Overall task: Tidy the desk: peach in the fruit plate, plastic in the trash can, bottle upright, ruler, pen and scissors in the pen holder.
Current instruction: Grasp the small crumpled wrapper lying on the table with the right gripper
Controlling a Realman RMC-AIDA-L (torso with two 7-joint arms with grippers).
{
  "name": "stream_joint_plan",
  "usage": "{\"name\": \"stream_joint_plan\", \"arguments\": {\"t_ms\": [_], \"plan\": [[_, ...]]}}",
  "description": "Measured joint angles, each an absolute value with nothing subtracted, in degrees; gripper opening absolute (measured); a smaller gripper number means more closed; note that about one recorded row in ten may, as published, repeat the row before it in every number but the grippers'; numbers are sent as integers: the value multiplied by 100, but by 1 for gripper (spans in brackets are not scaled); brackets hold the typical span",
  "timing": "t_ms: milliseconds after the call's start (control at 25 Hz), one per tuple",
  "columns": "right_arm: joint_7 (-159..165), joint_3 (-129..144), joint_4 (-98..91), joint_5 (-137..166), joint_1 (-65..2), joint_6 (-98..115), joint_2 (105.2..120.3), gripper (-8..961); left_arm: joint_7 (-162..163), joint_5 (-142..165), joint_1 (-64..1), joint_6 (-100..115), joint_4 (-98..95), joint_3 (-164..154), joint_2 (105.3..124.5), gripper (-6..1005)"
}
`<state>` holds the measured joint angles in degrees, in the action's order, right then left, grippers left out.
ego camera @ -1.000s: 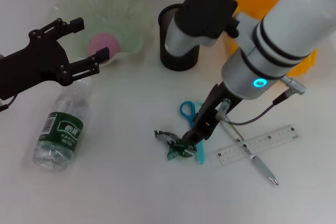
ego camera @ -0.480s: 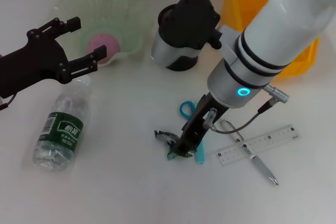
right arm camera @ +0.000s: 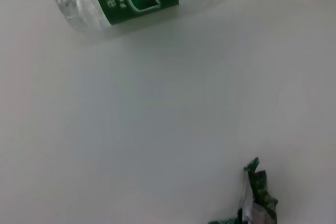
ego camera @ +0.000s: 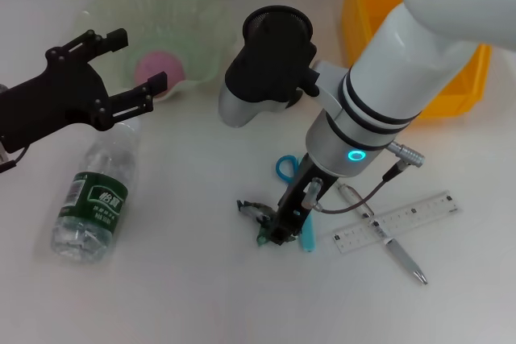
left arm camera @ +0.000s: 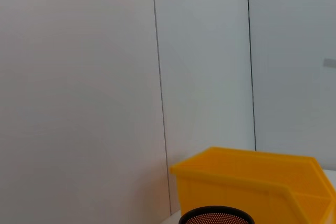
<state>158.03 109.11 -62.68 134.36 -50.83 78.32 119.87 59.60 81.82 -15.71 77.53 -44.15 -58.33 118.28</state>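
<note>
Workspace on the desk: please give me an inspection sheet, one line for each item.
Surface: white desk, no spills seen.
Job's things: peach in fruit plate; water bottle lying down; plastic wrapper, scissors, ruler and pen on desk; pen holder partly hidden.
Clutter: nothing seen.
Grippers: left gripper open, raised near the plate; right gripper down at the wrapper.
Cables: grey cable on right wrist.
Surroundings: yellow bin, white wall.
</note>
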Motion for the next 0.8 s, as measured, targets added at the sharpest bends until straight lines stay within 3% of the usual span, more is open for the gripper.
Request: {"name": "stream_joint_plan", "arguments": {"t_ms": [280, 440, 680, 800], "plan": [[15811, 11080, -6031, 13375, -5187, 7656, 11989, 493, 5959, 8182, -1589, 7734, -4405, -5849, 11831, 842], [15812, 11192, -5952, 13275, -5247, 7601, 11989, 277, 5959, 8182, -1590, 7731, -4403, -5853, 11831, 842], [15812, 11273, -5921, 13293, -5280, 7594, 11989, 266, 5959, 8182, -1591, 7695, -4403, -5854, 11830, 842], [15812, 11298, -5924, 13302, -5281, 7595, 11989, 186, 5959, 8182, -1591, 7690, -4403, -5854, 11830, 842]]}}
